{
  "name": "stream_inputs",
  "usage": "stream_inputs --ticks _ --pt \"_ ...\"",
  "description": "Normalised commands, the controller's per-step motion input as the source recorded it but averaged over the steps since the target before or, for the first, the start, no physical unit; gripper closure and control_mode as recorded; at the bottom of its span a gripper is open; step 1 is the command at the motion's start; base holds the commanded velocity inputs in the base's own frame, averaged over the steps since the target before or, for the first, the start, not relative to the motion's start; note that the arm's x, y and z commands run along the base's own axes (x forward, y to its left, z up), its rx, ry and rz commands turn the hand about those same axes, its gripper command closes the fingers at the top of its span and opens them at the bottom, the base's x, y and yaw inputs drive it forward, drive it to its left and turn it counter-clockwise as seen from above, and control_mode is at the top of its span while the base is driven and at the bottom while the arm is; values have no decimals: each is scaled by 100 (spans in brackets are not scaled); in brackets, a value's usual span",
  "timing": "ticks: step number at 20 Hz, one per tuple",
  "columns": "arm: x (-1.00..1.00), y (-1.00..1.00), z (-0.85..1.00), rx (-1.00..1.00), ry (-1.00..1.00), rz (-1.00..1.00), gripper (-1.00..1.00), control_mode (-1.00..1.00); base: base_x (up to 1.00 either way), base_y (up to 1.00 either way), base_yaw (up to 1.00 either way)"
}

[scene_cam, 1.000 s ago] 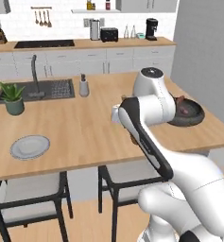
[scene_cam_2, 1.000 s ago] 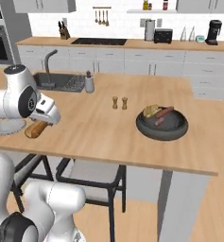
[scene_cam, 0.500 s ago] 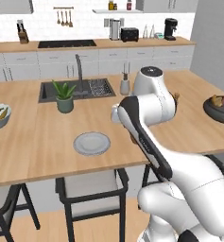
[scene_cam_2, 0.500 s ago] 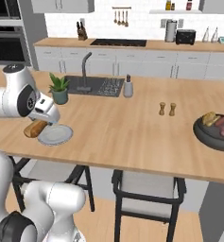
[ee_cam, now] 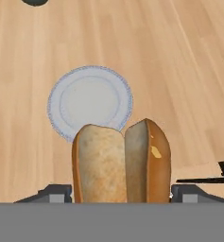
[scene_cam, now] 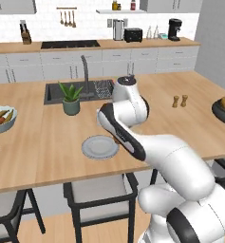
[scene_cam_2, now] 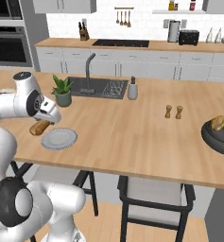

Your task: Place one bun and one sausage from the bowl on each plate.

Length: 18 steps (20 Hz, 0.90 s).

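While the hand (ee_cam: 122,201) grips the bun (ee_cam: 120,163) just above the worktop's (scene_cam_2: 132,127) near edge, the pale grey plate (scene_cam_2: 59,138) lies bare beside it, wood open all round; the dark bowl (scene_cam_2: 219,137) sits far right, at the worktop's end.

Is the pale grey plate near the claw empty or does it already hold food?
Empty. The hand view shows the pale grey plate bare; the bun sits in the claw, not yet on it.

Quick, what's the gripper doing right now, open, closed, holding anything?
Gripper: closed on the bun, held near the pale grey plate and not yet set down.
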Motion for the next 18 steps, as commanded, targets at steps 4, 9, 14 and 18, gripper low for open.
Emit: stream_inputs --ticks 4,9,14,18 --pt "94 28 -100 1 2 0 100 -100 0 0 0" --pt "70 49 -83 2 2 0 100 -100 0 0 0" --pt "67 28 -49 3 0 0 100 -100 0 0 0" --pt "79 19 -43 2 1 0 100 -100 0 0 0"
